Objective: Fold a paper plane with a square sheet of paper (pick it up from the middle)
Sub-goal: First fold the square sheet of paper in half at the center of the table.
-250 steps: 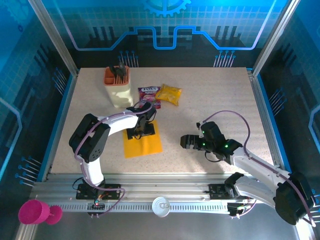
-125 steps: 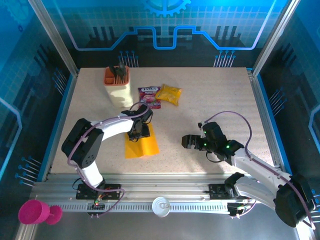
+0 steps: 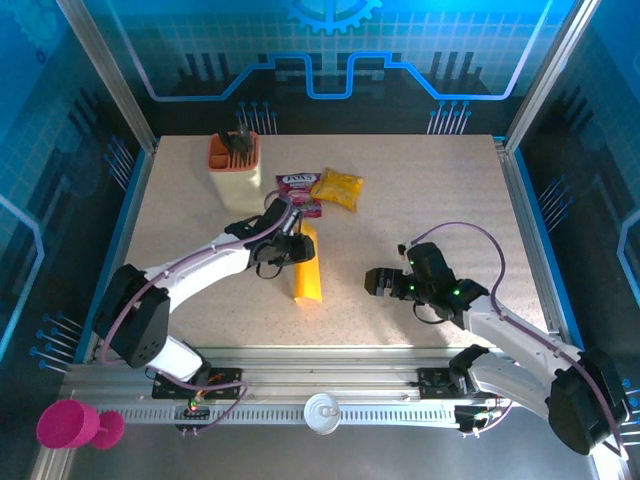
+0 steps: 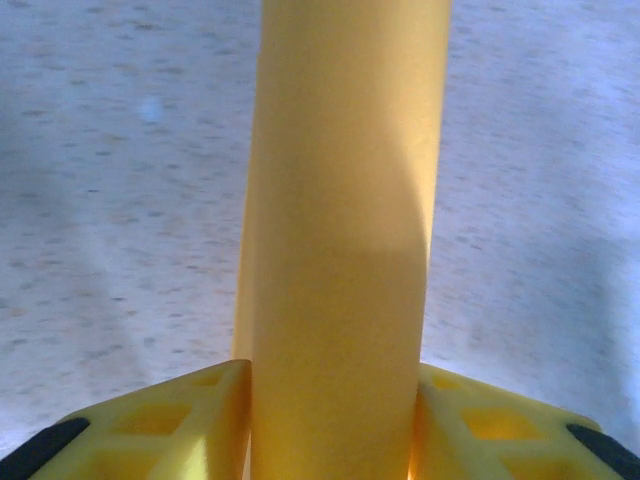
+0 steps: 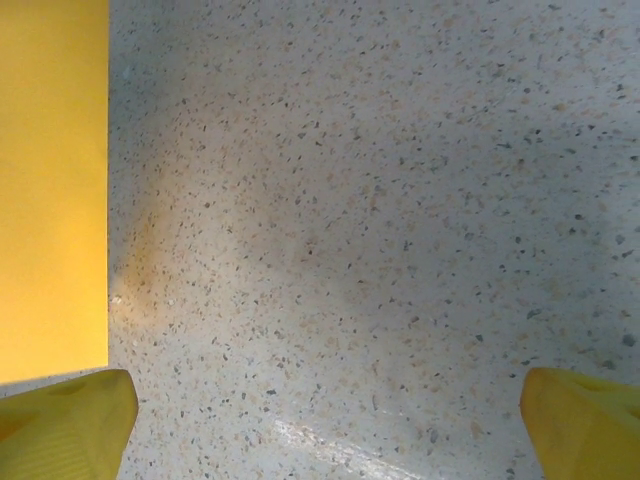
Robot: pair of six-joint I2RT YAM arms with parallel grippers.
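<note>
A speckled tabletop (image 3: 430, 200) seen from above, with two robot arms reaching in from the near edge. The left gripper (image 3: 291, 249) sits left of centre, its jaws clamped on the square sheet of paper (image 3: 308, 268). The orange-yellow sheet is doubled into a narrow strip that runs from the jaws toward the near edge. Whether its far end rests on the tabletop cannot be told. In the left wrist view, the strip (image 4: 340, 200) rises between two yellow fingers (image 4: 190, 420) that press against both of its sides. The right gripper (image 3: 371, 283) is right of the sheet and apart from it, with its jaws spread wide and holding nothing. In the right wrist view, its fingertips (image 5: 65, 425) sit at opposite lower corners over bare tabletop, with the sheet (image 5: 50, 180) along the left edge. A cream holder (image 3: 236, 178), a purple-red packet (image 3: 298, 192) and a yellow snack bag (image 3: 338, 188) lie beyond the sheet.
</note>
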